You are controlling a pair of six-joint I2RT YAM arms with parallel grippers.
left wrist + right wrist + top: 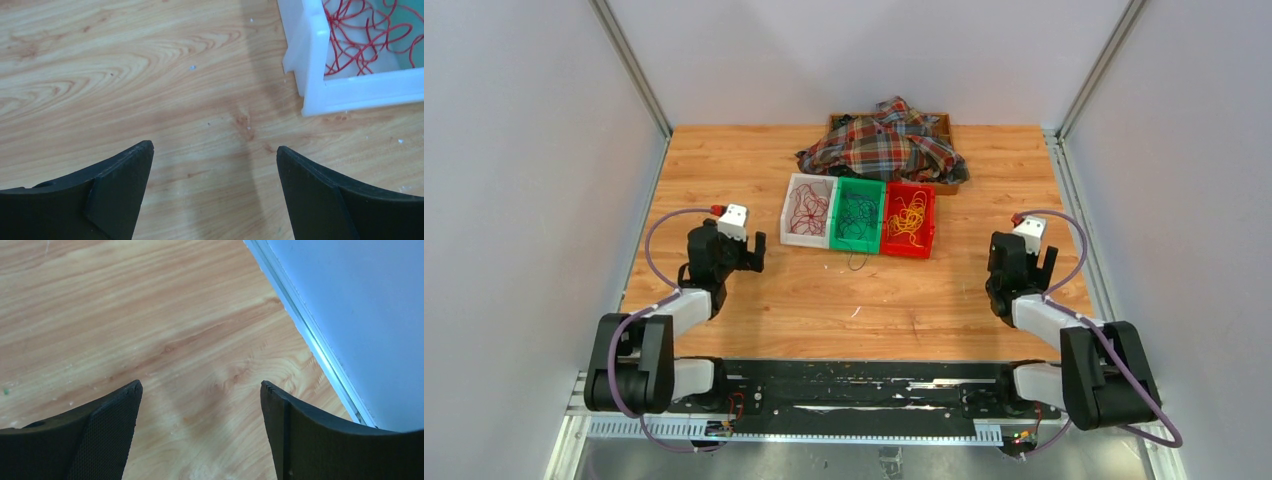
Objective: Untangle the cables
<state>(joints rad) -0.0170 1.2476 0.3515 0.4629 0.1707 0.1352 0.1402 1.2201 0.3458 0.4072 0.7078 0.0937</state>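
The cables lie in three small bins at the table's middle. Dark red cables [808,208] fill a white bin [790,236], dark green cables [858,212] a green bin [841,240], and yellow cables [910,217] a red bin [924,248]. One dark strand [856,263] hangs over the green bin's front onto the table. My left gripper [756,250] stands open and empty just left of the white bin. In the left wrist view the gripper [214,150] hovers over bare wood, with the white bin [320,75] and red cables [360,35] at upper right. My right gripper [1036,262] [200,387] is open and empty near the table's right edge.
A crumpled plaid cloth [884,145] lies piled on a brown tray [944,122] behind the bins. A metal rail and grey wall [320,345] border the table close to the right gripper. Purple hoses [656,235] loop off both arms.
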